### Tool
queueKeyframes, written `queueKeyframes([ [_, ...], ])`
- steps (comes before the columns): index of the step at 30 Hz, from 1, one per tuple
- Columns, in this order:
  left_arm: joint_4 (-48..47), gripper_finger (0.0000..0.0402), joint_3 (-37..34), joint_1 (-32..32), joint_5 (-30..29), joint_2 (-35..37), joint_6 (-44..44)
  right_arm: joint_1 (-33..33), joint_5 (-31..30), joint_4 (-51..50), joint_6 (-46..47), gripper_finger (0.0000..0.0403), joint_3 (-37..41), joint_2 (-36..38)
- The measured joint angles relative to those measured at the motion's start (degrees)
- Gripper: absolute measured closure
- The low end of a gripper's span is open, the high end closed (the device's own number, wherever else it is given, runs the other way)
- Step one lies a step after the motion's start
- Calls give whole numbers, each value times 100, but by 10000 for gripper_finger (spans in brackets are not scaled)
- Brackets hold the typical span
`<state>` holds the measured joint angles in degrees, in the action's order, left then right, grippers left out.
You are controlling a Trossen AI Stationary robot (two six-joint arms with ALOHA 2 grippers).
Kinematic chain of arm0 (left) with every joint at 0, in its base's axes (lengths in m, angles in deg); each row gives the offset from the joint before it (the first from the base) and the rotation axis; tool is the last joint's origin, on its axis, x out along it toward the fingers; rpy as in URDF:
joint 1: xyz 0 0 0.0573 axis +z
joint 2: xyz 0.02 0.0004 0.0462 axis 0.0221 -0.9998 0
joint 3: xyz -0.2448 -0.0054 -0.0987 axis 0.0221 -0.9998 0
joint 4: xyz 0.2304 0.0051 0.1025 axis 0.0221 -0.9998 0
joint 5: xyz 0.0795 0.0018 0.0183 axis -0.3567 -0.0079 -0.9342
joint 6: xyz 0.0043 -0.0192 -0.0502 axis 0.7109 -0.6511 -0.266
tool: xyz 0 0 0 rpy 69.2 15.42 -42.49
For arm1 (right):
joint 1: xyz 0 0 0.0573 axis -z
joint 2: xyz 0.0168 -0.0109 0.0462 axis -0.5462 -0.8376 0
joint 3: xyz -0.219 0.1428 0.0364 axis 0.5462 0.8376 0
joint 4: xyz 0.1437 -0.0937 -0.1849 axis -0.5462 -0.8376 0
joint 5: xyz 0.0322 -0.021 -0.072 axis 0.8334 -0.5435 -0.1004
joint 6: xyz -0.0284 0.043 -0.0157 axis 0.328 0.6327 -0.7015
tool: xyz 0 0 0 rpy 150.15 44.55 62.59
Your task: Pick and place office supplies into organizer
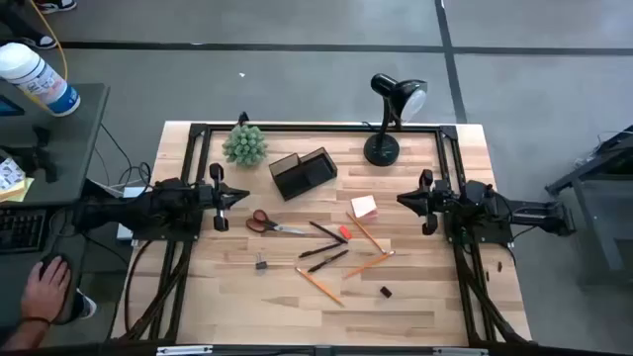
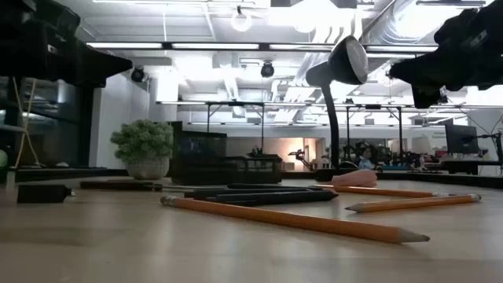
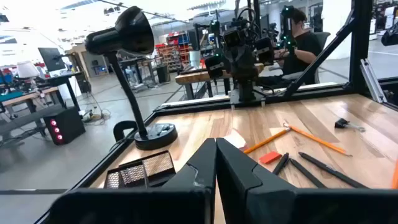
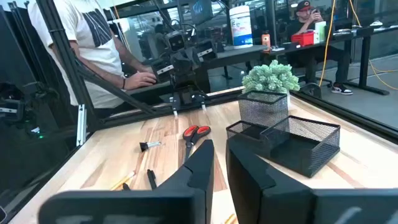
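While both my arms wait at the side edges of the bench, nothing is in hand yet: my left gripper [image 1: 240, 196] has its fingers pressed together on nothing, and my right gripper [image 1: 404, 200] holds its fingers a narrow slit apart, also on nothing. The supplies lie scattered across the middle of the bench, and the mesh organizer [image 1: 303, 172] stands toward the far edge, between the small plant [image 1: 244, 144] and the desk lamp [image 1: 388, 109]. The red-handled scissors [image 1: 267, 224] lie just ahead of my left fingers, a little toward the near edge, handles nearest me and blades pointing on toward the bench's middle, so their long axis runs roughly along my reach. The pink sticky-note pad [image 1: 364, 206] lies near my right fingers instead. I judge the left arm the nearer one for the scissors, and it would need to open and turn across the handles first
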<state>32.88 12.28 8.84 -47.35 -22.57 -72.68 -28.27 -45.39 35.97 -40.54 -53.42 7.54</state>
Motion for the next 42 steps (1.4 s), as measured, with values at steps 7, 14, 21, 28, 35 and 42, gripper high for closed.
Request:
queueKeyframes([
  [7,0,401,0,0,0,-2,0,-1,2,-2,-2,372,0,-1],
  [14,0,401,0,0,-2,-2,0,-2,2,0,0,370,-2,-2],
  [21,0,401,0,0,-2,-2,0,0,2,-2,0,372,0,0],
  [28,0,401,2,0,0,0,0,-1,2,-2,-2,367,-1,-1],
  [35,0,401,0,0,-2,-1,0,-1,1,-1,-1,370,-1,-1],
  [42,0,401,0,0,-2,-2,0,0,2,-2,-1,366,0,-1],
])
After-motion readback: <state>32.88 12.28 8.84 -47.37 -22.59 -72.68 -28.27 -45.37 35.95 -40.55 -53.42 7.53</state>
